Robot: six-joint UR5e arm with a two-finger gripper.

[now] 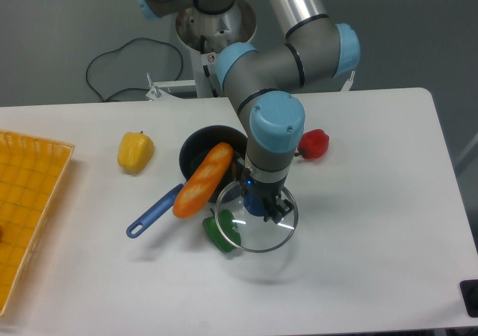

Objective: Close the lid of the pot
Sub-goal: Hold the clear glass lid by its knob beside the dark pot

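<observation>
The pot (205, 143) is a small dark saucepan in the middle of the table, its long blue handle (154, 213) pointing down-left. An orange bread loaf (202, 180) leans over its front rim. The lid (258, 221), a clear glass disc with a metal rim, hangs just right of and in front of the pot, well above the table. My gripper (258, 204) points down over the lid's centre and is shut on the lid's blue knob, which is mostly hidden between the fingers.
A green pepper (221, 231) lies under the lid's left edge. A red pepper (314, 144) sits to the right of the pot, and a yellow pepper (135, 151) to its left. An orange basket (30, 201) fills the table's left edge.
</observation>
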